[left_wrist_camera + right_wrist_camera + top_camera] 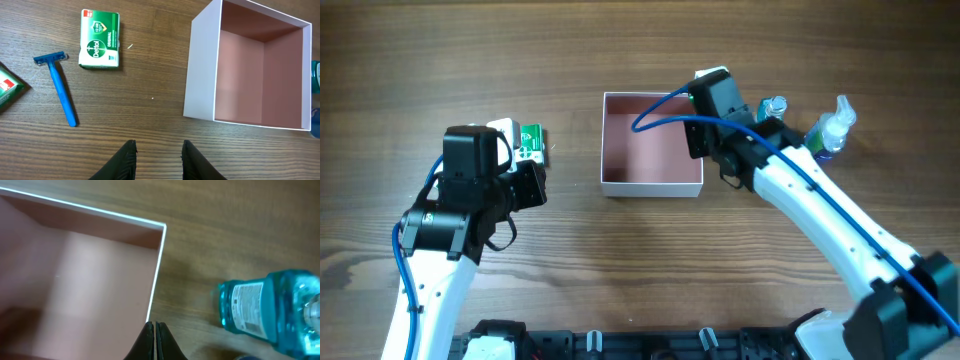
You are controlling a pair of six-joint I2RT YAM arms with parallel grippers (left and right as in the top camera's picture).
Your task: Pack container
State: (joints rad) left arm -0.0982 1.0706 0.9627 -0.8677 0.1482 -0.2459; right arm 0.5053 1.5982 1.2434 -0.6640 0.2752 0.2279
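The container (652, 186) sits open-topped near the middle of the wooden table (620, 270), between the two arms, white outside and dusty pink inside, with nothing in it as far as the views reach. The left gripper (157, 160) hovers over bare wood just short of the container's near white wall, its dark fingers (125, 159) spread apart with nothing between them. Ahead of it, off to one side of the container, lie a green soap box (99, 39), a blue razor (60, 87) beside it, and the corner of another green pack (7, 87) at the frame's edge. The right gripper (155, 340) hangs at the container's opposite wall, right by the thin white rim – its fingers pressed tight together, pinching nothing. On the table outside that wall is a clear blue bottle (270, 305) with a label, and the overhead view shows a spray bottle (832, 128) close beside it
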